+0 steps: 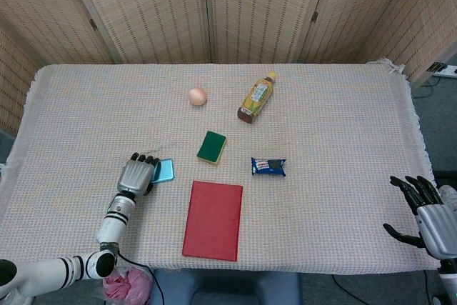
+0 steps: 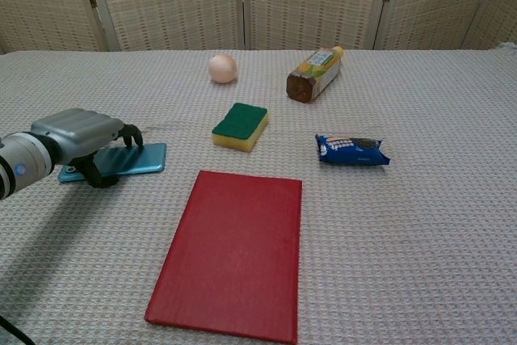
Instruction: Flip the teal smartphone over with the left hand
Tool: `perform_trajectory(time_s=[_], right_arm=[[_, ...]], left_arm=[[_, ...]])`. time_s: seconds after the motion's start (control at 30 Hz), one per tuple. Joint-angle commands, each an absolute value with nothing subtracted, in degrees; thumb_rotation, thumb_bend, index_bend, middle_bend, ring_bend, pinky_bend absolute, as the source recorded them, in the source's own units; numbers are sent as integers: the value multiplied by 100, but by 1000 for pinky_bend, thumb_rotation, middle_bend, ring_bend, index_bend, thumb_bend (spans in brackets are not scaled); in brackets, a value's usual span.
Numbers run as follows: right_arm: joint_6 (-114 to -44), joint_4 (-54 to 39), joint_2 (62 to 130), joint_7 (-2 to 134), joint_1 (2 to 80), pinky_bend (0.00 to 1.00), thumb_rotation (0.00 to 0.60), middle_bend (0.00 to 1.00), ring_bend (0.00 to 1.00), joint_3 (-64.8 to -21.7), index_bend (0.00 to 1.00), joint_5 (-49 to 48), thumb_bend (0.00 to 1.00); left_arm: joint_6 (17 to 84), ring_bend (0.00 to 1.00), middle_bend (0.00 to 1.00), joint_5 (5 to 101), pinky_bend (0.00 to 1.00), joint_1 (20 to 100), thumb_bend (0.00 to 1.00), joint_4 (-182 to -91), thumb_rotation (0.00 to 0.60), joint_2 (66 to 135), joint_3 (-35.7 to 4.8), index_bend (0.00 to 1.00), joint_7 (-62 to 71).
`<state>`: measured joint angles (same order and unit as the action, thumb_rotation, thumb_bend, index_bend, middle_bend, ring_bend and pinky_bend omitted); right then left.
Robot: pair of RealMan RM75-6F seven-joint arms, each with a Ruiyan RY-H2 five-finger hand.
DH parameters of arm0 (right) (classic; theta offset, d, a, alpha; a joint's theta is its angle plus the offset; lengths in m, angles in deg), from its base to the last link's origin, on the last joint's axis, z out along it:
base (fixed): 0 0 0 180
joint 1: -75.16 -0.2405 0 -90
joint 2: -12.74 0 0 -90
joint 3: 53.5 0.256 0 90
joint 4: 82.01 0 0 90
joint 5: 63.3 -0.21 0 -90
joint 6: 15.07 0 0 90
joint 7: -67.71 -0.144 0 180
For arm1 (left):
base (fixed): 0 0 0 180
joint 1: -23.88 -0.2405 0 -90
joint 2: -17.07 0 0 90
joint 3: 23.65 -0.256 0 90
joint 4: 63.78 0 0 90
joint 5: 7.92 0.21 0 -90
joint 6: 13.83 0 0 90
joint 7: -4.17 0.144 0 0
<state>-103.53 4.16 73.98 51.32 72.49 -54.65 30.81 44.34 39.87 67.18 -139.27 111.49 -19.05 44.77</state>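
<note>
The teal smartphone (image 1: 166,170) (image 2: 136,159) lies flat at the left of the table, only its right part showing. My left hand (image 1: 138,175) (image 2: 77,136) sits over its left part. The fingers curl down over the phone's far edge and the thumb is at its near edge, so the hand grips it. My right hand (image 1: 429,216) hangs off the table's right edge, fingers spread and empty; the chest view does not show it.
A red book (image 1: 213,220) (image 2: 233,252) lies just right of the phone. Behind are a green-and-yellow sponge (image 2: 240,126), a blue snack pack (image 2: 351,150), an egg (image 2: 222,68) and a lying bottle (image 2: 314,73). The table edge (image 1: 64,256) is near the left forearm.
</note>
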Motion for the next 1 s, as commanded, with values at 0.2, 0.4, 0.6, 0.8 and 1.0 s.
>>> perform_trajectory(time_s=[0.2, 0.4, 0.6, 0.8, 1.0], right_arm=[[-10348, 419, 7390, 5132, 7250, 85, 600, 212, 113, -5461, 113, 3075, 107], [-10358, 439, 7377, 5144, 7262, 86, 600, 212, 113, -5462, 113, 3071, 106], [-10366, 454, 7376, 5152, 7271, 85, 600, 212, 113, -5465, 113, 3074, 106], [-10384, 476, 7350, 5172, 7286, 86, 600, 212, 113, -5465, 113, 3071, 105], [-10374, 495, 7344, 5187, 7299, 86, 600, 212, 113, -5465, 113, 3048, 103]], left_arm=[[4426, 282, 420, 4146, 191, 6685, 367, -14069, 600, 10988, -1853, 365, 4346], [4199, 287, 426, 4128, 191, 6694, 463, -14519, 600, 10546, -1798, 371, 4201], [3837, 312, 460, 3983, 191, 6737, 495, -14828, 600, 10143, -1717, 401, 3895], [3567, 340, 499, 3729, 191, 6845, 499, -14670, 600, 10028, -1599, 427, 3657], [3159, 352, 509, 3344, 191, 7015, 499, -14362, 600, 9922, -1406, 440, 3331]])
